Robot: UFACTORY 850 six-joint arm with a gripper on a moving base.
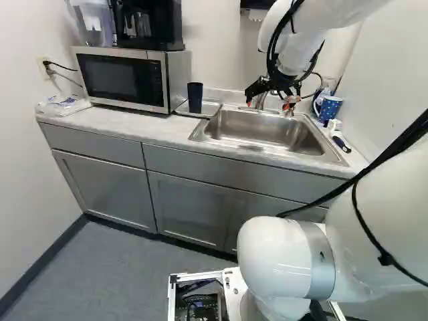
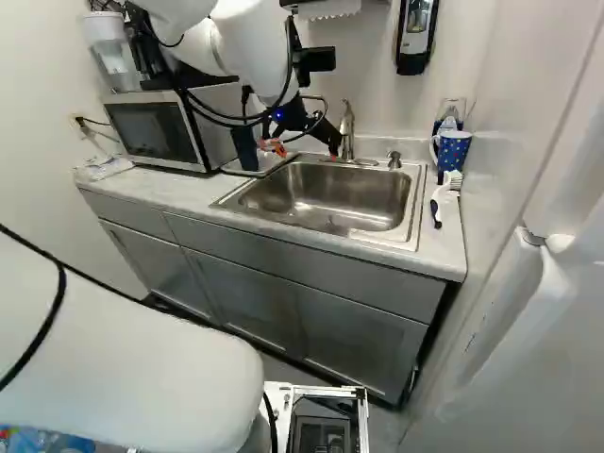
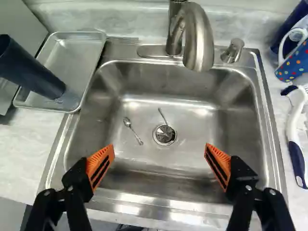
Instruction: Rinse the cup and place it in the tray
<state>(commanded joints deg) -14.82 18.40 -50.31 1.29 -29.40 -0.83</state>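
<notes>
High over the sink hangs my gripper [image 1: 269,104]; in the wrist view the gripper [image 3: 160,151] is open, its orange-padded fingers wide apart with nothing between them. A tall dark blue cup [image 3: 31,70] stands upright on the metal tray [image 3: 74,50], which lies left of the sink in both base views. The cup [image 1: 194,97] is well off to one side of the fingers, untouched. Ahead of the gripper is the steel sink [image 3: 192,115], with two small utensils, one a spoon [image 3: 128,123], near its drain. I see no running water at the faucet [image 3: 198,41].
A microwave [image 1: 120,77] sits beside the tray, with a black appliance on top. Across the sink stand a dotted blue mug [image 2: 453,151] and a brush [image 3: 294,139] on the counter. The faucet handle [image 3: 233,50] rises behind the basin. A soap dispenser [image 2: 416,33] hangs on the wall.
</notes>
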